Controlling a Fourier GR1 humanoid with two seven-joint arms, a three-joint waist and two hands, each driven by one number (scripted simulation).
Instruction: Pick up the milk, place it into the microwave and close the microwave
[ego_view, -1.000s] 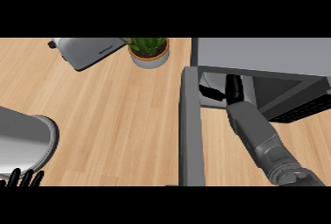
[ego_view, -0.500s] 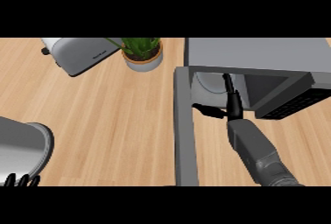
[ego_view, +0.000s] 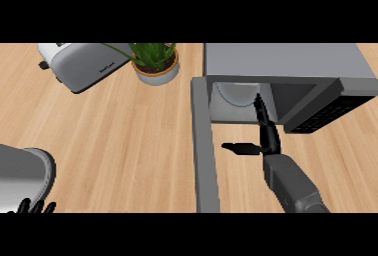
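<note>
Right hand (ego_view: 264, 135) has pulled back from the microwave (ego_view: 284, 65) mouth since a second ago, fingers straight, holding nothing. Milk (ego_view: 240, 95) sits inside. Door (ego_view: 204, 145) still wide open, so I'd guess closing comes next. Left hand (ego_view: 35, 206) rests open, bottom-left.

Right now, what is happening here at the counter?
The right hand pulls back with straight fingers from the open microwave, holding nothing. The door stands wide open. A pale object sits inside, maybe the milk; I cannot tell. The left hand rests at the lower left edge.
</note>
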